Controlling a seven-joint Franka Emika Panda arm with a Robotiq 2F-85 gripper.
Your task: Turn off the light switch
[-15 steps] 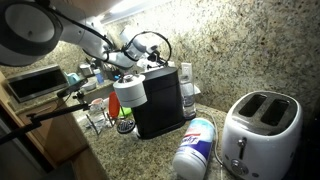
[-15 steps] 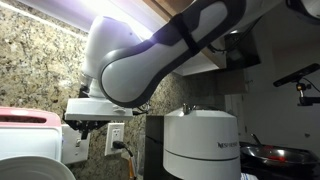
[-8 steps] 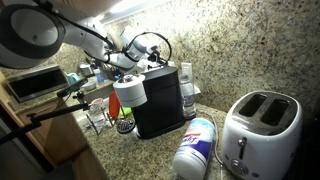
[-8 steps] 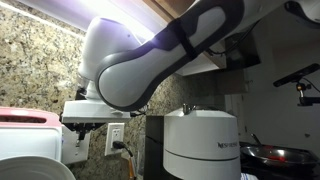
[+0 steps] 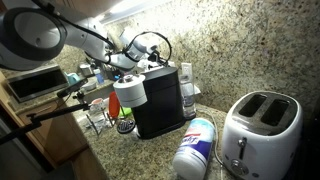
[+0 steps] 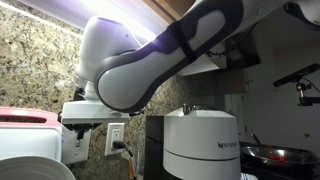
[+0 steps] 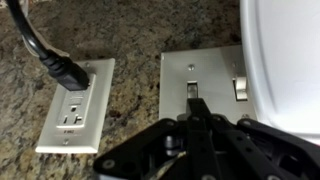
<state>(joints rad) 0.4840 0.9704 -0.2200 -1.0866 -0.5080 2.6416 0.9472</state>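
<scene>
We face a speckled granite wall [image 7: 140, 30] that rises behind a worktop [image 5: 135, 155] of the same stone. The light switch [image 7: 192, 92] sits on a pale plate [image 7: 215, 65] on that wall, just beside an outlet [image 7: 72, 115] with a black plug [image 7: 68, 72] in it. Our pincer [image 7: 197, 110] has its fingers drawn together, the tip at the switch's upper end; whether it touches, we cannot tell. In an exterior view a white toaster [image 5: 258, 128], a wipes canister [image 5: 195, 148] and a black coffee machine [image 5: 160, 102] crowd the worktop.

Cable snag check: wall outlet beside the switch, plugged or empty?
Plugged: black plug sits in lower socket of the outlet; upper socket free.
</scene>
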